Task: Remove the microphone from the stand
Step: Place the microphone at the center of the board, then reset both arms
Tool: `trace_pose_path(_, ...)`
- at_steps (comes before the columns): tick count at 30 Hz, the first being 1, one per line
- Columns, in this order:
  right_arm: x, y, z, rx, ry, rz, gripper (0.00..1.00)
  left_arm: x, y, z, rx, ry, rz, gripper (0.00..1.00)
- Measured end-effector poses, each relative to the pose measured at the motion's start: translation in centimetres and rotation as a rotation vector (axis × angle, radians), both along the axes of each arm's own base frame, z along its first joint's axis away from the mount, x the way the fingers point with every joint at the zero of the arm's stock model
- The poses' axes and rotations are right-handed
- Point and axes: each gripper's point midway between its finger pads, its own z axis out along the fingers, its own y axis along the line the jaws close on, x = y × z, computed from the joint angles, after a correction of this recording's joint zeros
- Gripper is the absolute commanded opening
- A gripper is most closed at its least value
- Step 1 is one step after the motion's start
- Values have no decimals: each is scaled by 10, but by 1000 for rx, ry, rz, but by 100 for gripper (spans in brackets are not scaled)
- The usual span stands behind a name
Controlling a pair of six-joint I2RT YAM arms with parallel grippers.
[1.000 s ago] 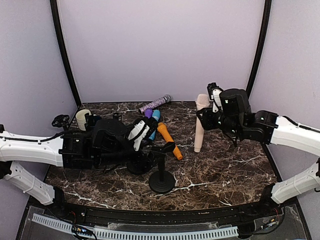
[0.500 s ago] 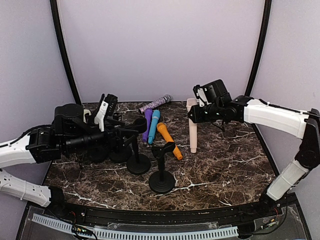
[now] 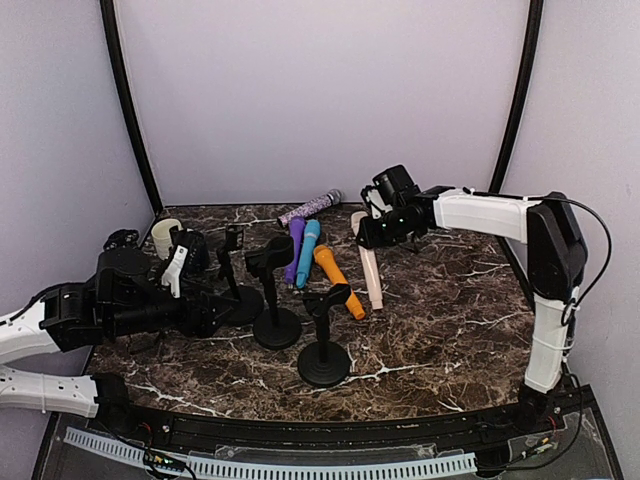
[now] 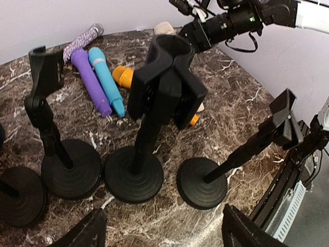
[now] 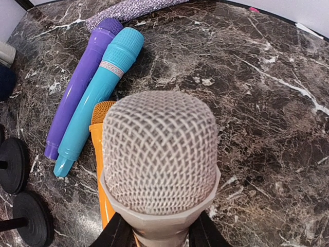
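My right tool (image 3: 372,236) is pinching the beige mesh-headed microphone (image 3: 370,275) just under its head. In the right wrist view one finger (image 5: 117,234) sits on each side of the collar. The microphone hangs over the far middle of the dark marbled tabletop (image 3: 450,330), apart from every stand. Its long axis is steeply tilted, with the mesh head up and toward the back wall and the tail down toward me. The tail ends just beside the orange plastic microphone (image 3: 338,280). I cannot tell whether it touches the tabletop.

My left tool (image 4: 163,211) is spread wide, low over the near left. It faces the black round-based stand with the clip (image 4: 164,77), which has another black stand on either side. Beyond them the purple microphone (image 4: 90,77) and the teal microphone (image 4: 105,77) lie side by side.
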Motion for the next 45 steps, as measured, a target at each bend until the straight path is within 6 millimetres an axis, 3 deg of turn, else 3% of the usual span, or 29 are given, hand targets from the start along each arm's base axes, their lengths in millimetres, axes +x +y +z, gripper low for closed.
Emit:
trace_pose_path(7,29,16,-30,10,43,-5,18,0,9,-49,49,98,24,79)
trace_pose_path(15,44,8,-60,14,96,-45,52,5,14,-98,54,189,51,79)
trace_pose_path(21,48,11,-60,44,88,-36,82,13,18,-110,27,211,76,79)
trace_pose_path(28,45,12,-61,72,69,-24,89,28,38,-129,4,224,157,79)
trace_pose_path(33,20,-10,-54,54,54,-45,92,44,58,-137,-26,211,232,79)
trace_pose_path(39,-14,-59,1,114,-83,-123,96,60,85,-142,-47,184,324,79)
trace_pose_path(41,-23,-84,12,143,-124,-166,98,63,92,-140,-54,168,348,79)
trace_pose_path(45,-41,-155,16,152,-179,-309,99,69,103,-125,-80,108,388,79)
